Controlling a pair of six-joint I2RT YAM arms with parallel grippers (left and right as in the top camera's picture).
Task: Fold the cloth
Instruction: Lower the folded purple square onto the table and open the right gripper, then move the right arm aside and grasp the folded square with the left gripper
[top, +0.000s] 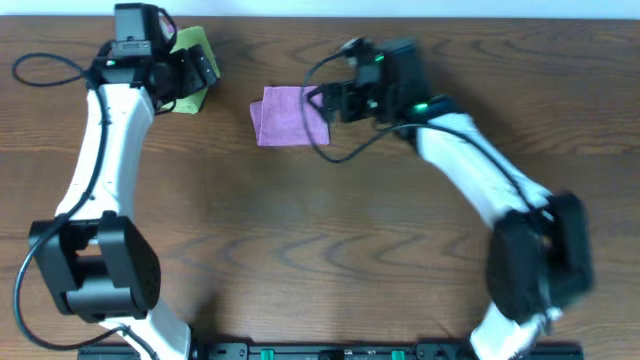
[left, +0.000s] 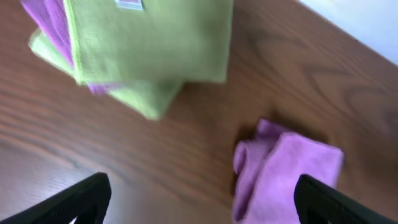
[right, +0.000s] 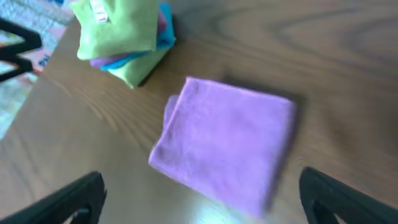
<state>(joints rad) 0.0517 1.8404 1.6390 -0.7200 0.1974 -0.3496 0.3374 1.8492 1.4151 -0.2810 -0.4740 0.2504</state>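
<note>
Here, your right end effector (top: 328, 101) hangs wide open and empty just right of the folded purple cloth (top: 289, 116), lying near-square on the surface (top: 320, 230); your left end effector (top: 200, 78), also open and empty, sits farther off.

Soft even light, blurred wrist views

cloth (right: 227, 143): purple, soft nap, folded into a rough square
edges: layered fold visible along one side
pose: flat on the tabletop (right: 323, 50), slightly askew
place: near the green stack (right: 121, 37), not touching it
</note>
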